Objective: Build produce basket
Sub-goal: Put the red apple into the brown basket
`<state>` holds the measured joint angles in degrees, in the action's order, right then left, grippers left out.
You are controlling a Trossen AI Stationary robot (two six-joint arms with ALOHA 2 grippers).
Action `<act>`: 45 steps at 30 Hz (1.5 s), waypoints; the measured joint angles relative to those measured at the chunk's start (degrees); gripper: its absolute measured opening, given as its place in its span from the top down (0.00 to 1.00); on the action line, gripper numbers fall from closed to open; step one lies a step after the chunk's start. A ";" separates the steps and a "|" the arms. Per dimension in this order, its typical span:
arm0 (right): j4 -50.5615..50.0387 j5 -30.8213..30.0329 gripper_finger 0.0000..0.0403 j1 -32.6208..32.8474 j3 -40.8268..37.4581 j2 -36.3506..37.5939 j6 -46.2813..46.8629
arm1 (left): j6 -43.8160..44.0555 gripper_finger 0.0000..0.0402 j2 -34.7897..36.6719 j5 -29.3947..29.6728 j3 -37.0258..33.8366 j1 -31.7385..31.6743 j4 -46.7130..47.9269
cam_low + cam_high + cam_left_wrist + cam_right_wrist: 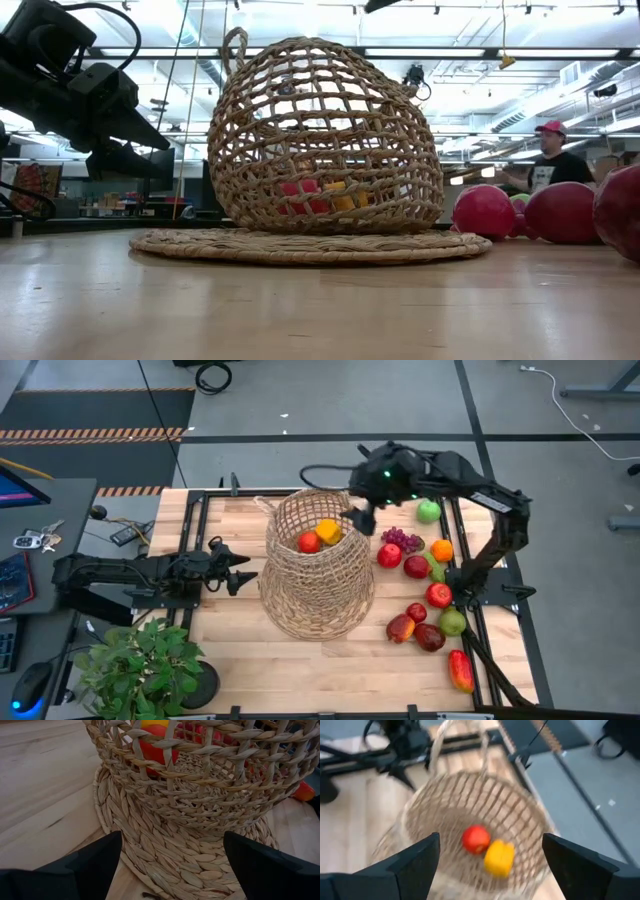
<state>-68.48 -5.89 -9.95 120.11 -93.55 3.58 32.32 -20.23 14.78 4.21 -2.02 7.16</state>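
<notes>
Your right gripper (362, 512) hangs just above the basket (318, 565) rim on its right side, fingers spread, nothing between them. Inside lie a red apple (309, 541) and a yellow pepper (329, 531). Remaining produce (428, 598) crowds the table's right edge. Your left gripper (238, 568) waits spread beside the basket's left wall.
</notes>
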 joint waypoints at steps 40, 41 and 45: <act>8.82 15.78 0.06 28.05 -55.24 15.51 9.29 | 0.00 0.11 0.00 0.01 0.00 0.00 0.00; 9.73 15.99 0.05 28.97 -55.91 14.97 6.93 | 0.00 0.11 0.00 -0.01 0.00 0.01 0.01; 9.69 13.52 0.04 31.91 -56.94 12.34 -2.21 | 0.00 0.11 0.01 0.01 0.00 0.00 0.02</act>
<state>-58.79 7.63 21.96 63.18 -81.21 1.38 32.32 -20.22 14.79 4.21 -2.02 7.17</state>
